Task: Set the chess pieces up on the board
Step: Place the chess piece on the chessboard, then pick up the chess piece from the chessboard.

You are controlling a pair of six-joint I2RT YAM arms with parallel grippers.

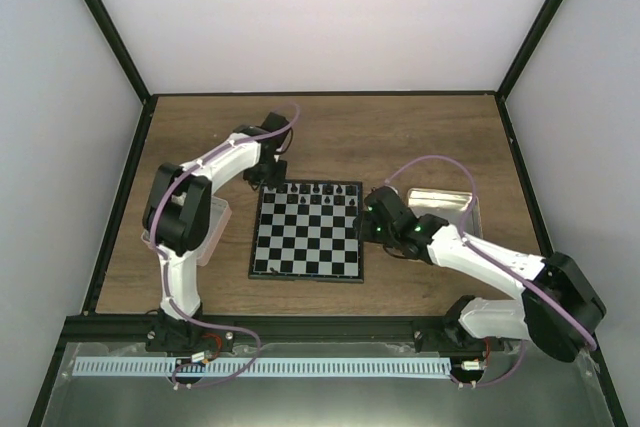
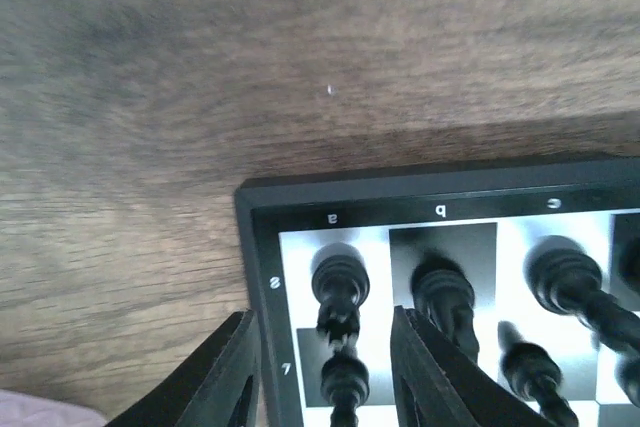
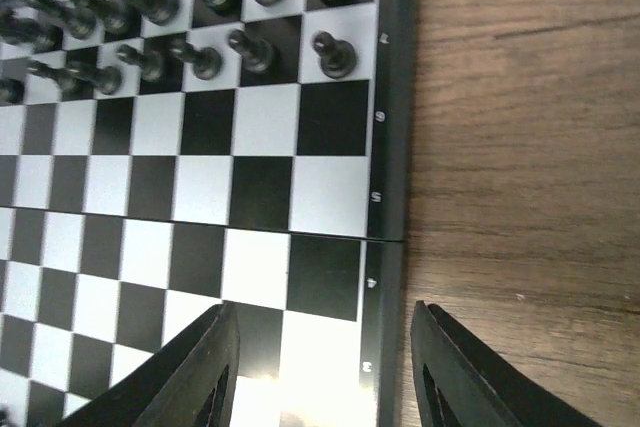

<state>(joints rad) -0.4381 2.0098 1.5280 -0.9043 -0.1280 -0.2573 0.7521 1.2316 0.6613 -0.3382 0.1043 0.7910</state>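
**Wood surface, black ranks nearly filled, left jaws straddling the corner pawn**

Wood surface [image 1: 400, 137] carries the board [image 1: 305, 237] at centre. Left arm [image 1: 215, 162] reaches round to the board's far-left corner. Right arm [image 1: 470, 257] lies low by the board's right edge. Pink tray [image 1: 216, 232] sits just beside the board's left side, mostly under the left arm. Tan tray [image 1: 450, 209] sits just right of the far-right corner, behind the right wrist. Contents of both trays not readable.

Chess pieces: black pieces [image 3: 200, 52] stand on the two far ranks. Near ranks are bare except for one dark piece near the near-left corner, and no cream pieces show in any view.

Left jaws: apart. One finger [image 2: 232, 377] hangs off the board's left border, the other [image 2: 420, 377] over the a/b line. The a7 pawn [image 2: 343, 382] stands upright between them with a gap showing on both sides, so not clamped. Corner rook [image 2: 340, 282] is just beyond it on a8. The pawn's long axis is vertical, and the closing line runs along the rank.

Right jaws: apart, nothing held, straddling the board's right border around ranks 3 and 4. The h7 pawn [image 3: 333, 52] is well ahead of them.

Judgement: black side looks done, cream side not started. If the cream set is in the tan tray, the right arm is nearer. That tray lies behind and to the right of its jaws, so it would have to turn away from the board. The left jaws should leave the pawn straight up, since a sideways exit risks clipping the rook or the b-file piece.
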